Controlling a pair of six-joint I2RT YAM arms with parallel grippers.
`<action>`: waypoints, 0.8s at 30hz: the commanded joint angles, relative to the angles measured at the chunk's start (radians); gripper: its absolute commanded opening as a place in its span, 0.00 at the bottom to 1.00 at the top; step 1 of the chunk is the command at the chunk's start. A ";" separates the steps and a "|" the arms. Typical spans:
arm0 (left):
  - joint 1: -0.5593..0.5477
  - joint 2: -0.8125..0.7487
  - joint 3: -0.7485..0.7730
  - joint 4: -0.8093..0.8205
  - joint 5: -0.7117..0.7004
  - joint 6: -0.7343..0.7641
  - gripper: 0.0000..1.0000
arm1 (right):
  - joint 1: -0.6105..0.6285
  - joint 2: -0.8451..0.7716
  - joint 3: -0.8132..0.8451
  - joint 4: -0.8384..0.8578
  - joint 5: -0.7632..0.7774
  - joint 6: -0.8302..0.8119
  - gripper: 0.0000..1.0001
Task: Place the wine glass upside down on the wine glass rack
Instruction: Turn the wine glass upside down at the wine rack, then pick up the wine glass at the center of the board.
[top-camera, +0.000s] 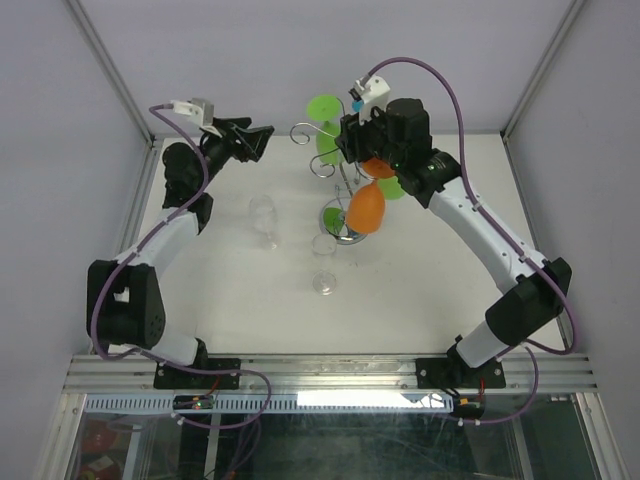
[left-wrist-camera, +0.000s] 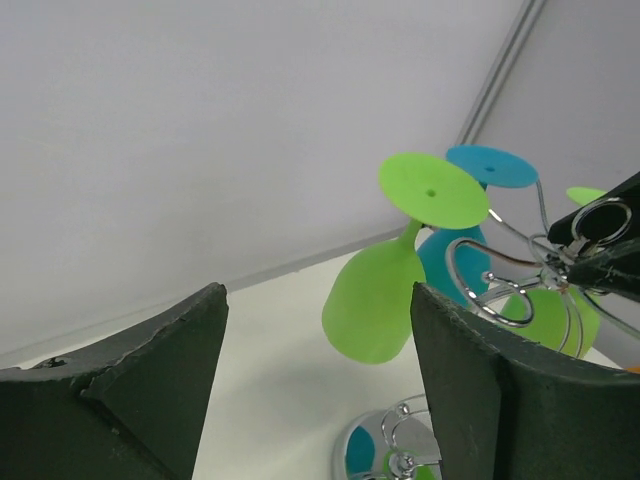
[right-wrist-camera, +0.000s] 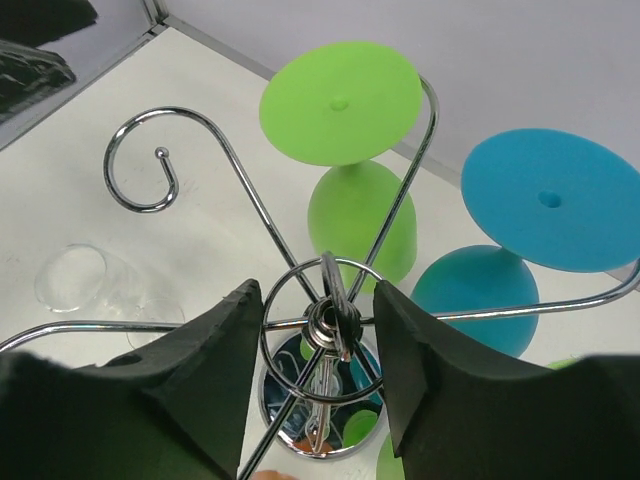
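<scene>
Wine glass rack (top-camera: 335, 222) sits upper middle of the surface (top-camera: 420, 290), near the back edge. Right claw (right-wrist-camera: 318, 300) is spread apart, straddling its top ring. Clear wine glasses (top-camera: 263, 215) stand just lower left. Left claw (left-wrist-camera: 318, 300) is apart with nothing in it, upper left. Bare surface along the bottom.

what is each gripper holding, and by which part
Nothing is held. The left gripper is open on empty air; the right gripper stands open astride the top loop of the wine glass rack, not clamping it.
</scene>
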 joint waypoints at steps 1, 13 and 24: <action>-0.002 -0.155 -0.022 -0.156 -0.123 0.045 0.74 | 0.007 -0.087 0.023 0.003 0.008 0.016 0.52; -0.001 -0.423 -0.085 -0.487 -0.341 0.104 0.99 | 0.007 -0.268 -0.090 0.059 0.120 0.023 0.71; -0.001 -0.532 -0.084 -0.795 -0.366 0.156 0.99 | 0.007 -0.430 -0.256 0.092 0.177 0.102 0.98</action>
